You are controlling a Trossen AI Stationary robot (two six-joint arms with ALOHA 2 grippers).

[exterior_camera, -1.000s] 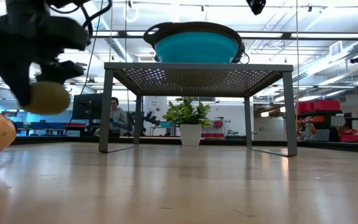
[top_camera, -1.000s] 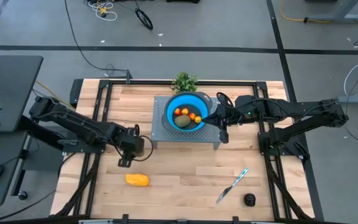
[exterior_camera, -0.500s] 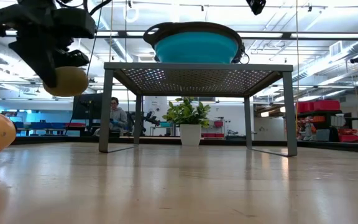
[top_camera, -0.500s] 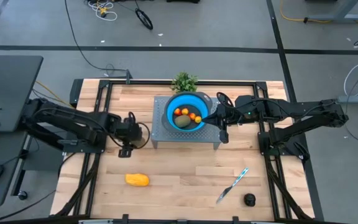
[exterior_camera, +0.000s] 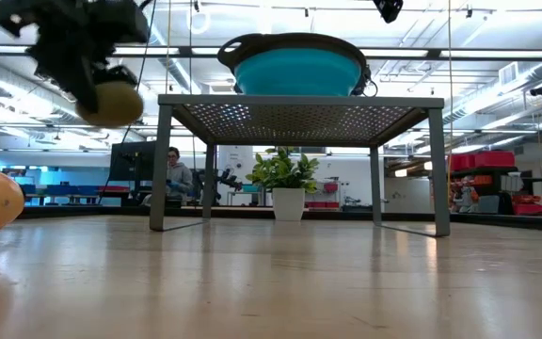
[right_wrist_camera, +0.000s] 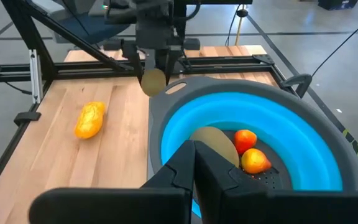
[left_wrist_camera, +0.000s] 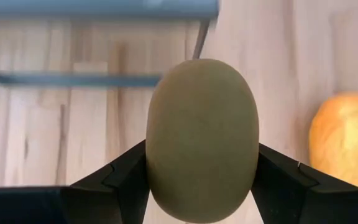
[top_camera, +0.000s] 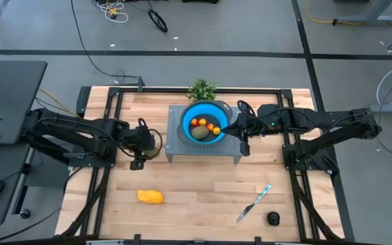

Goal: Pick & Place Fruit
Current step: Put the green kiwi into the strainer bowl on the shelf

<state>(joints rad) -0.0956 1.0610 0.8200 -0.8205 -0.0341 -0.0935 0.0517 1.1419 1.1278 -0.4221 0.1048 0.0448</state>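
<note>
The left gripper [left_wrist_camera: 201, 186] is clamped on an olive-brown kiwi [left_wrist_camera: 202, 140], held in the air just beside the left edge of the perforated metal stand [top_camera: 179, 146]; the right gripper [right_wrist_camera: 194, 165] rests closed and empty at the right rim of the blue bowl [top_camera: 188, 119] on that stand. The bowl already holds another kiwi [top_camera: 201, 133] and small orange fruits [top_camera: 206, 124]; the job looks roughly half done. Left on the tabletop: the yellow-orange oblong fruit [top_camera: 150, 197] near the front-left, the near-black round fruit [top_camera: 273, 218] at the front-right corner.
</note>
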